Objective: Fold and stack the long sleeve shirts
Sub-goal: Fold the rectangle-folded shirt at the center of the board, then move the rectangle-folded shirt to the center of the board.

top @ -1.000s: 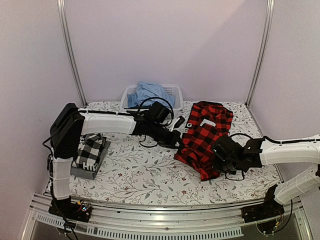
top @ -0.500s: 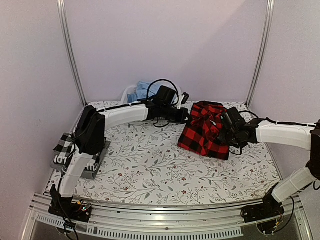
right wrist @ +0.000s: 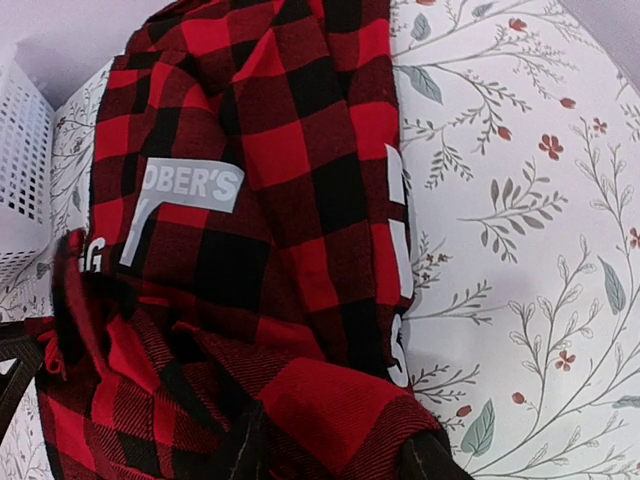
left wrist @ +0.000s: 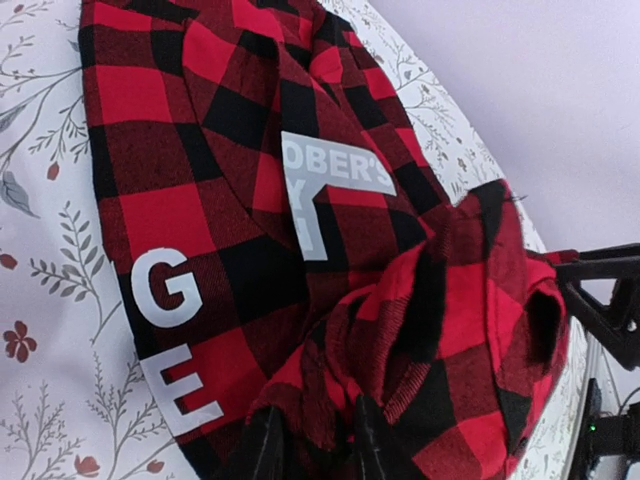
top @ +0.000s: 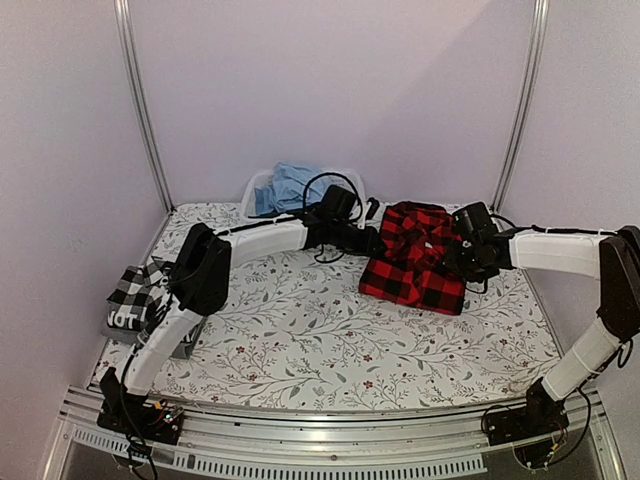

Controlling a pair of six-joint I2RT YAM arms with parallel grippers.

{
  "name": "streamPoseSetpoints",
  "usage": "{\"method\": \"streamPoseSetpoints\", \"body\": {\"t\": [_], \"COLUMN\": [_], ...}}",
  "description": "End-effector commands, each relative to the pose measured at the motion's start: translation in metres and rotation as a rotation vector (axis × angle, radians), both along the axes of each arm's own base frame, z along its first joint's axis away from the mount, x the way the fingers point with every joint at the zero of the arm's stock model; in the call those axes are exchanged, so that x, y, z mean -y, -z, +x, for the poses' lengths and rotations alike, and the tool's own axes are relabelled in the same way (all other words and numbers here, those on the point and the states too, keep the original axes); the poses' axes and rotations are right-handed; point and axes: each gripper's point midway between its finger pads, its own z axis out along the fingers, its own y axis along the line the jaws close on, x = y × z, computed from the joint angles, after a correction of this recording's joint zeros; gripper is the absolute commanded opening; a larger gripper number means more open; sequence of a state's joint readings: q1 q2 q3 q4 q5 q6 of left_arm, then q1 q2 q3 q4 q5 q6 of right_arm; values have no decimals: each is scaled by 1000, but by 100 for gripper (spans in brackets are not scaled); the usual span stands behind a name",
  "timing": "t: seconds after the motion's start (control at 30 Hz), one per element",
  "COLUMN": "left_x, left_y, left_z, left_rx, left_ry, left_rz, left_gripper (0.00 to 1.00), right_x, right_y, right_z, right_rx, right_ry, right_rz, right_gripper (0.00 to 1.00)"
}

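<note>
The red-and-black flannel shirt (top: 415, 262) lies folded into a compact block at the back right of the table. White lettering shows on it in the left wrist view (left wrist: 170, 290) and the right wrist view (right wrist: 190, 185). My left gripper (top: 372, 240) (left wrist: 315, 440) is at its left edge, jaws slightly apart, with a loose fold of flannel between the fingers. My right gripper (top: 462, 258) (right wrist: 335, 455) is at its right edge, jaws wider apart over a red fold. At the far left, a black-and-white check shirt (top: 135, 290) lies folded on a dark grey white-lettered one (top: 125, 320).
A white basket (top: 347, 185) holding blue cloth (top: 290, 185) stands against the back wall, just behind my left arm. Metal posts rise at both back corners. The flowered tablecloth (top: 320, 340) covers the table.
Both grippers swung toward the back, carrying the flannel's near part up and over so the shirt is folded shorter. Both jaws, shut on the cloth before, have now parted.
</note>
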State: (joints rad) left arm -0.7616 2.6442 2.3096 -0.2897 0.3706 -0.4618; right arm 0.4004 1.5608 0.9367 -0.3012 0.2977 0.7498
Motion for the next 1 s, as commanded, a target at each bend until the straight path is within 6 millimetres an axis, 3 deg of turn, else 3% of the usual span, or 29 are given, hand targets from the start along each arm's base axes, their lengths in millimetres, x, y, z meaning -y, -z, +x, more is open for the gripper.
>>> {"method": "streamPoseSetpoints", "body": {"t": [0.0,0.07,0.17,0.3,0.43,0.6,0.67,0.8,0.97], "left_x": [-11,-16,-21,-28,-38,-48,-50,-55,-51], "left_y": [-47,-62,-80,-97,-94,-74,-65,-48,-19], "left_z": [13,13,8,-2,-15,-33,-40,-51,-58], "left_rx": [76,99,125,141,116,60,36,-3,-71], "left_ry": [-42,-53,-51,-41,-39,-24,-9,13,50], "left_rz": [-25,-27,-37,-37,-28,-10,-4,11,38], "left_gripper": [36,54,67,69,62,46,43,43,49], "right_x": [-7,-9,-10,-11,-36,-71,-76,-71,-65], "right_y": [-44,-58,-70,-89,-95,-74,-62,-35,-9], "right_z": [19,22,18,9,-2,-11,-13,-20,-21], "right_rx": [95,108,112,134,134,76,44,-7,-50], "right_ry": [-59,-81,-98,-115,-183,-254,-261,-239,-236], "right_rz": [7,0,-14,-36,-38,-16,-9,-22,-12], "right_gripper": [46,58,69,75,70,42,33,32,46]}}
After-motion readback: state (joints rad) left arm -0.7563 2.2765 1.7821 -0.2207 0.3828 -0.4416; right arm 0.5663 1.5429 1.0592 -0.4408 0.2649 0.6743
